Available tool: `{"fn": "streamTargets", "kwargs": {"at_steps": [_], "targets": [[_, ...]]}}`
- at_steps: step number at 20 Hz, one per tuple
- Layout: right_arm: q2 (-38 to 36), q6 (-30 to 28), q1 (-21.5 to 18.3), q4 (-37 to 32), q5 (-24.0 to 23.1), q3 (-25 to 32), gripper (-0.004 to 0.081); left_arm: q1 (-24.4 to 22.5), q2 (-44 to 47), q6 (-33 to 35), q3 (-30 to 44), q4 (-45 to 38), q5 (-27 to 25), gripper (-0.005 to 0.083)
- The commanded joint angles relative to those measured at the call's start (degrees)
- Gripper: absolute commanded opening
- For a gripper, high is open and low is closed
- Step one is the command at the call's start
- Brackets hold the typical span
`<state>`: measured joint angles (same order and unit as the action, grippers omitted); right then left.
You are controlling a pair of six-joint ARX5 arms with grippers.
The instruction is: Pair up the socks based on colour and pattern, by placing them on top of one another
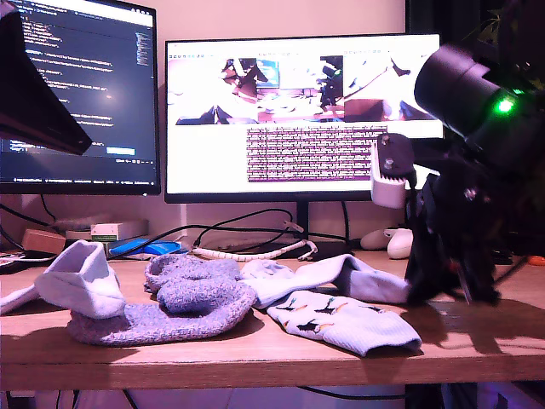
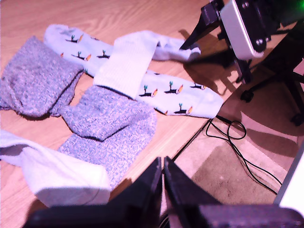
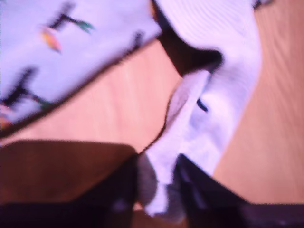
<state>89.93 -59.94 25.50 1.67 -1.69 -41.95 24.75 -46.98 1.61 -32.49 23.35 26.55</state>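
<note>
My second hand (image 3: 159, 183) has its fingers closed on one end of a plain pale sock (image 3: 216, 95), which trails away from it across the table (image 3: 118, 118). The step in hand looks like lifting this sock to carry it to its match. A bird-print sock (image 3: 61, 52) lies just beside it, so the next move calls for a clean rise that doesn't drag that one.

My first hand (image 2: 163, 178) hangs with its jaws shut on nothing, the purple fuzzy socks (image 2: 107, 118) just ahead of it. Its view shows the bird-print sock crossed by a pale one; the second wrist view is too blurred to show that.
</note>
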Motion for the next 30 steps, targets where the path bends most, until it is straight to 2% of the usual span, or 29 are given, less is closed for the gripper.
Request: {"fn": "streamTargets", "kwargs": {"at_steps": [1,3,5,7,8,10,11,13,16,19,22,26,30], "targets": [[0.66,0.15,-0.07,-1.07,-3.17,-4.48,-0.0011,0.17,0.00,-0.17,0.63,-0.26,0.15,-0.0019],[0.66,1.77,-0.59,-1.18,-7.98,-8.46,-0.0011,0.17,0.00,-0.17,0.63,-0.26,0.15,-0.0019],[0.66,2.12,-1.51,0.42,-9.42,-12.44,-0.0010,0.17,0.00,-0.17,0.63,-0.26,0.02,-0.0019],[0.66,2.19,-2.54,4.98,-9.64,-15.98,-0.0010,0.17,0.00,-0.17,0.63,-0.22,0.02,-0.0019],[0.66,4.28,-3.34,7.30,-11.65,-17.84,-0.0010,0.17,0.00,-0.20,0.63,-0.20,0.04,-0.0019],[0.66,13.38,-5.55,11.72,-14.16,-21.11,-0.0011,0.17,0.00,-0.20,0.63,-0.22,0.02,-0.0019],[0.66,18.58,-6.80,15.08,-14.01,-22.60,-0.0010,0.17,0.00,-0.20,0.63,-0.22,0.02,-0.0019],[0.66,24.48,-8.44,21.35,-13.38,-24.06,-0.0011,0.17,0.00,-0.17,0.63,-0.26,0.02,-0.0019],[0.68,31.67,-9.90,32.30,-8.48,-24.17,-0.0011,0.17,0.00,-0.17,0.63,-0.31,0.04,-0.0019],[0.68,38.58,-9.99,40.24,1.16,-24.17,-0.0010,0.17,0.00,-0.17,0.63,-0.42,0.04,-0.0019],[0.68,42.75,-10.10,39.58,11.61,-25.18,-0.0011,0.17,0.00,-0.17,0.63,-0.68,0.04,-0.0019],[0.68,52.87,-11.50,35.85,16.98,-29.05,-0.0010,0.17,0.00,-0.17,0.63,-0.59,0.04,-0.0019],[0.66,57.64,-13.90,35.60,27.71,-32.65,-0.0010,0.17,0.00,-0.17,0.63,-0.63,0.02,-0.0019]]}}
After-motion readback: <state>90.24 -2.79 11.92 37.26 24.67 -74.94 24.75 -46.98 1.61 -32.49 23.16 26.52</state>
